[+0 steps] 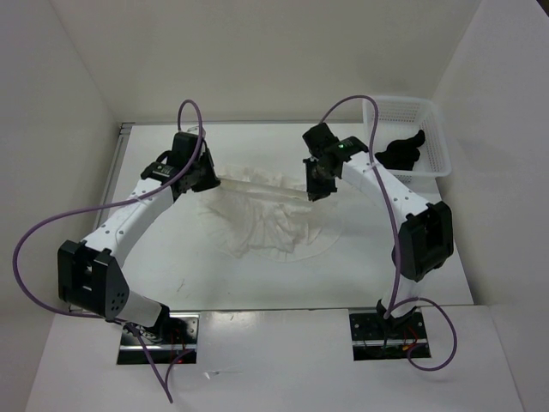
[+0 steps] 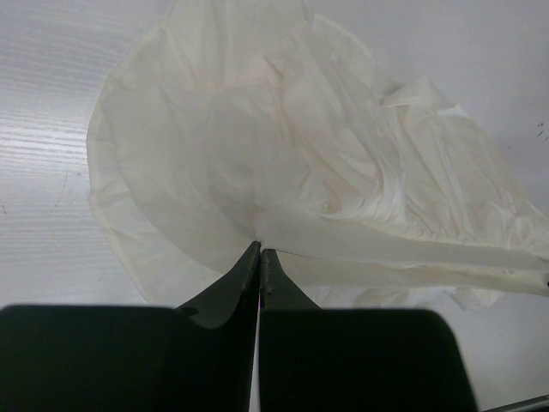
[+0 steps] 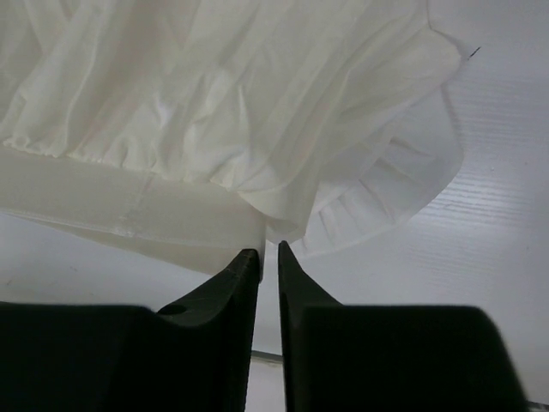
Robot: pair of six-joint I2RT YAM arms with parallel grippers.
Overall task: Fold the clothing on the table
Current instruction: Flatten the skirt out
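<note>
You're looking at the clothing [image 1: 266,219], a thin, almost see-through white garment full of fine pleat-like creases, lying crumpled around the middle of the table [image 1: 171,275] and reaching toward its far side. Its far edge, a flat plain band, is drawn out into a straight strip, pinched at one end by the left fingers [image 2: 244,279] and at the other by the right fingers [image 3: 240,279]. The rest spreads in a rounded, ruffled fan toward the near side of the plain white, flat table.

My left jaws pinch the far edge of the clothing [image 2: 283,146]. A tight strip runs off right. The rest lies wrinkled on the white desk [image 2: 51,129].
</note>
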